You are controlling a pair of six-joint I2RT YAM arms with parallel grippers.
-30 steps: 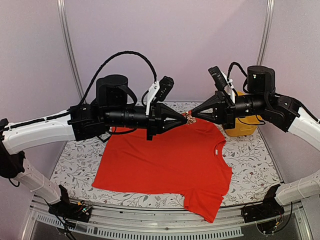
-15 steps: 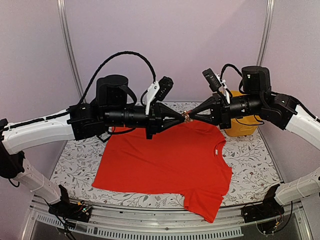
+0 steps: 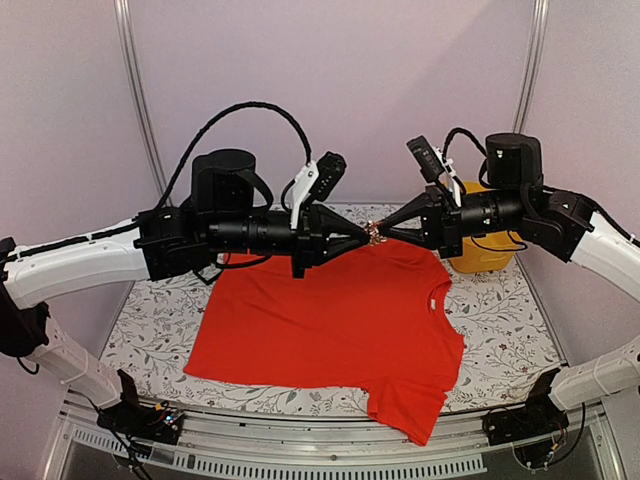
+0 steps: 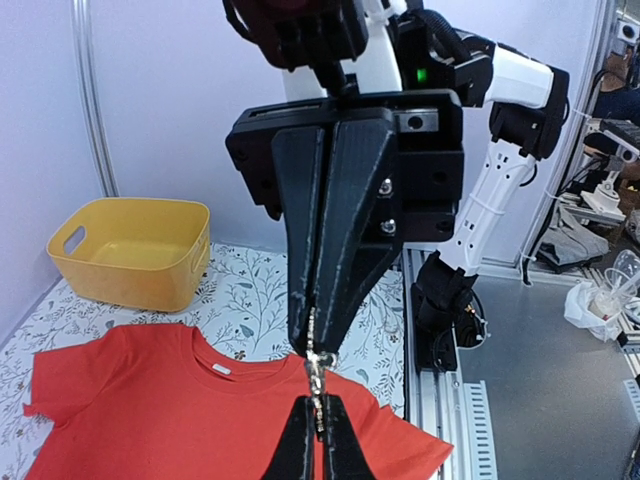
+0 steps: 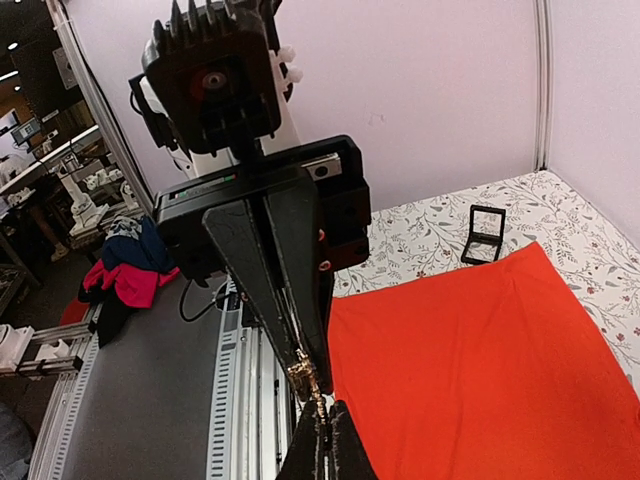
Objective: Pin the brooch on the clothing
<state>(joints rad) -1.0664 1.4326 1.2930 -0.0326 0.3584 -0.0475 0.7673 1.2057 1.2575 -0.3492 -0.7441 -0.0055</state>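
Left tool (image 3: 365, 236), right tool (image 3: 383, 231) gripping brooch (image 3: 374, 234), midair

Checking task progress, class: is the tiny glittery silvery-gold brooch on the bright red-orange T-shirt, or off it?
Off it. The brooch is pinched between the left gripper and right gripper tips, held above the T-shirt.

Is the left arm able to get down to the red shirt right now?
Probably yes: the shirt lies spread beneath the left gripper, nothing between, though it and the right gripper pinch the brooch.
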